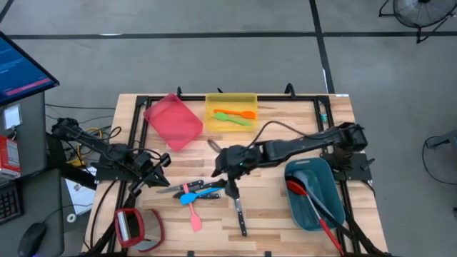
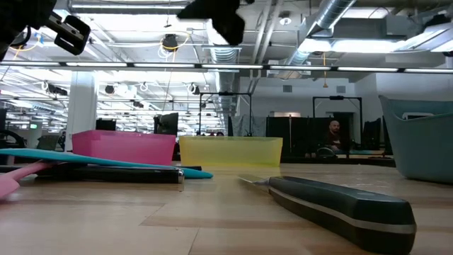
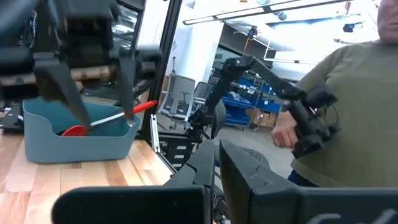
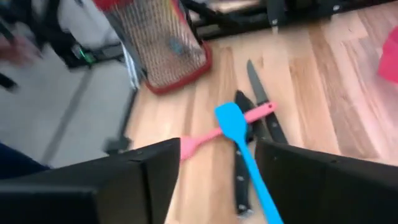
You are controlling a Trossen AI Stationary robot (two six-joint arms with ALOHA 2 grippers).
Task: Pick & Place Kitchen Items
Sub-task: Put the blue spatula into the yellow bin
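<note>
Right wrist view: blue spatula (image 4: 239, 140) between open right gripper (image 4: 217, 177) fingers, below.

Bare table (image 1: 285, 228) between lone knife (image 1: 240, 211) and teal bin (image 1: 314, 196).

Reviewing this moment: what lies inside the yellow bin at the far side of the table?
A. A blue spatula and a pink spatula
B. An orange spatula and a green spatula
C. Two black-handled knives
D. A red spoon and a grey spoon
B: the high view shows an orange spatula and a green spatula lying side by side inside the yellow bin.
</note>
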